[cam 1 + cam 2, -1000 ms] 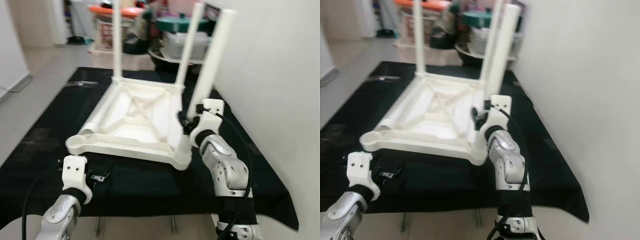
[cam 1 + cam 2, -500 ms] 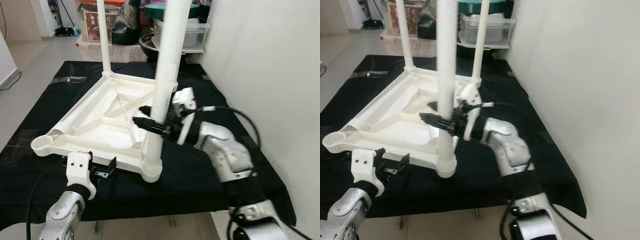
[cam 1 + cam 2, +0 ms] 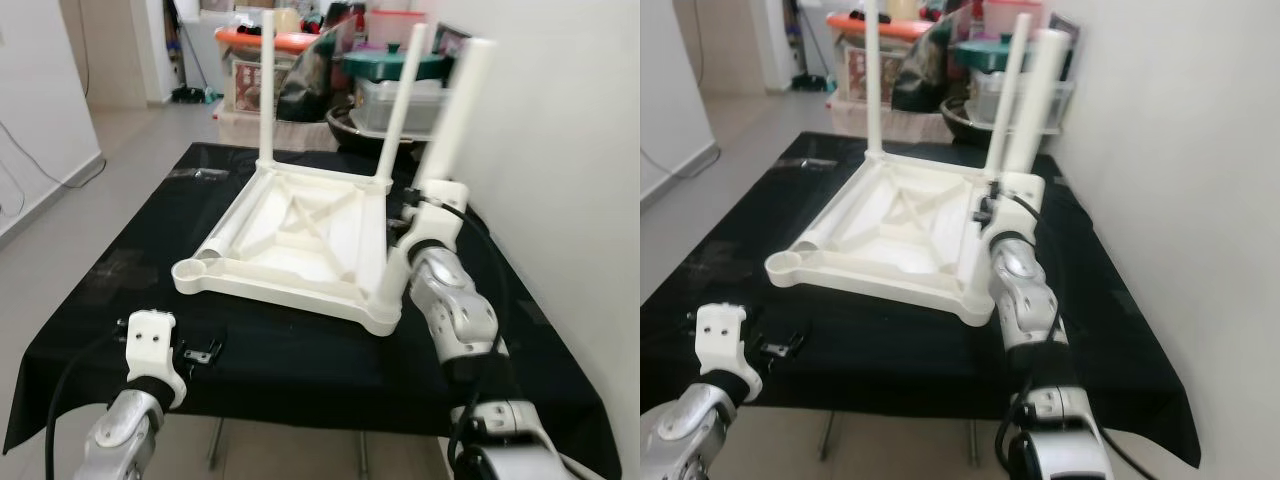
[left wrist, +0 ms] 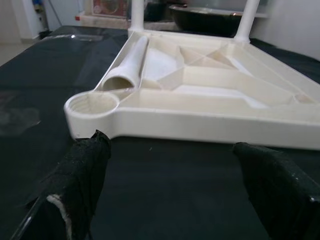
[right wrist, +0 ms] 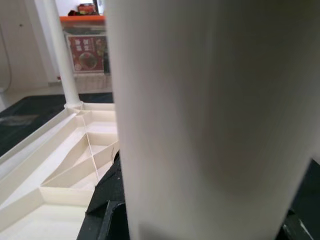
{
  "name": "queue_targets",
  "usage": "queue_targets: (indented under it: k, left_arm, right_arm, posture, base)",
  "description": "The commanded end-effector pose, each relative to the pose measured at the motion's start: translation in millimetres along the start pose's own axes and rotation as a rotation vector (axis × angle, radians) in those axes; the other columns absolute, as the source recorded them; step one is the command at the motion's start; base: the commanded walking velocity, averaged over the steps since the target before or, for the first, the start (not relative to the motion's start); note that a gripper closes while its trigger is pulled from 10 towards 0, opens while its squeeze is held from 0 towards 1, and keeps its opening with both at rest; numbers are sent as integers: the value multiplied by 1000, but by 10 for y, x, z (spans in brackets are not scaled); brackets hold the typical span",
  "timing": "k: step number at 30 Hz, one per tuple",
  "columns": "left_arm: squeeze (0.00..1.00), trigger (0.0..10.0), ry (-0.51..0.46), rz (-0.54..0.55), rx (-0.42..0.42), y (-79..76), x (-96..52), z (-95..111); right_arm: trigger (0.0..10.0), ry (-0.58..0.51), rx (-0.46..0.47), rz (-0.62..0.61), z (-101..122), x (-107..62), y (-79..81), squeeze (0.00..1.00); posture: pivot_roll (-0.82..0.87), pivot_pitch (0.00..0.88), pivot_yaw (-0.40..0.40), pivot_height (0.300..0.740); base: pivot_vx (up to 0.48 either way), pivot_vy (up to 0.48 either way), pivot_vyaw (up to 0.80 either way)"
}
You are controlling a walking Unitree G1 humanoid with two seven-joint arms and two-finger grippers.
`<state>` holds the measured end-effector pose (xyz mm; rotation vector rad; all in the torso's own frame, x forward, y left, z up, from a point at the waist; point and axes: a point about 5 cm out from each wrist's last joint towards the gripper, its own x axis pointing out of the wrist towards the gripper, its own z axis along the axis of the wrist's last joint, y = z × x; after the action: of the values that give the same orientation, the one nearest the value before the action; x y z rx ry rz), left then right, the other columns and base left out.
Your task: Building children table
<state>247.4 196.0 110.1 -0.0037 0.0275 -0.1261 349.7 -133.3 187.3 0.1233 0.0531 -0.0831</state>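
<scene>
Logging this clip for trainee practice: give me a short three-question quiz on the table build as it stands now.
1. True or false: all four legs stand upright in the upturned white table.
2. Which corner socket has no leg? A near-left, B near-right, C far-right.
3. Fill in: the right gripper has its fingers closed on a ____.
Key: 1 false; three stand, and a loose leg lies inside the frame. 2 A, the near-left socket. 3 leg, the near-right leg.
</scene>
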Motion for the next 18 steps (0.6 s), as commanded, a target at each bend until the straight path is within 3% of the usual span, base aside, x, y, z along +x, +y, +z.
queue_targets:
  k: [1,2,3,4,5,6,7,8,10,11,13,14,15,17,18]
  left_arm:
    - [0,10000,2,-22,-8,-42,31,4]
    - [0,10000,4,-29,-10,-58,42,-3]
    - [0,10000,4,-29,-10,-58,42,-3]
    - [0,10000,3,-31,-11,-62,49,-2]
    - [0,10000,3,-31,-11,-62,49,-2]
    - [0,10000,2,-31,-11,-61,57,1]
    - [0,10000,-1,-31,-11,-55,68,10]
    - [0,10000,-4,-31,-11,-51,75,16]
    - [0,10000,-5,-31,-11,-48,79,20]
    - [0,10000,-8,-31,-11,-49,87,24]
    - [0,10000,-8,-31,-11,-49,87,24]
    - [0,10000,-10,-31,-11,-55,96,23]
    - [0,10000,-10,-31,-11,-55,96,23]
    - [0,10000,-15,-33,-13,-74,106,24]
    - [0,10000,-17,-32,-16,-83,97,27]
  right_arm:
    - [10000,191,-25,-10,-381,-80,-67,0]
    - [10000,106,37,252,-221,-186,255,1000]
    - [10000,106,37,252,-221,-186,255,1000]
    - [10000,79,69,362,-140,-194,359,1000]
    - [10000,79,69,362,-140,-194,359,1000]
    - [10000,57,85,454,-52,-161,443,1000]
    - [10000,36,93,606,74,-122,490,0]
    - [10000,24,98,702,161,-103,505,0]
    - [10000,18,99,752,213,-110,505,0]
    - [10000,-34,57,880,307,-110,457,0]
    - [10000,-34,57,880,307,-110,457,0]
    - [10000,-56,24,963,350,-101,410,0]
    - [10000,-56,24,963,350,-101,410,0]
    - [10000,-68,-73,1102,338,-90,375,0]
    - [7765,-42,-86,1139,247,-88,430,0]
  posture:
    - [73,0,-80,740]
    - [72,0,-78,740]
    - [72,0,-78,740]
    - [73,0,-78,740]
    - [73,0,-78,740]
    - [74,0,-80,740]
    - [75,0,-81,740]
    - [75,0,-81,740]
    - [75,0,-81,740]
    - [80,0,-86,740]
    - [80,0,-86,740]
    - [82,0,-92,740]
    - [82,0,-92,740]
    - [90,0,-101,740]
    - [88,0,-102,740]
  base:
    - [0,0,0]
    - [0,0,0]
    - [0,0,0]
    - [0,0,0]
    - [0,0,0]
    - [0,0,0]
    - [0,0,0]
    - [0,0,0]
    - [0,0,0]
    - [0,0,0]
    - [0,0,0]
    - [0,0,0]
    - [0,0,0]
    - [0,0,0]
    - [0,0,0]
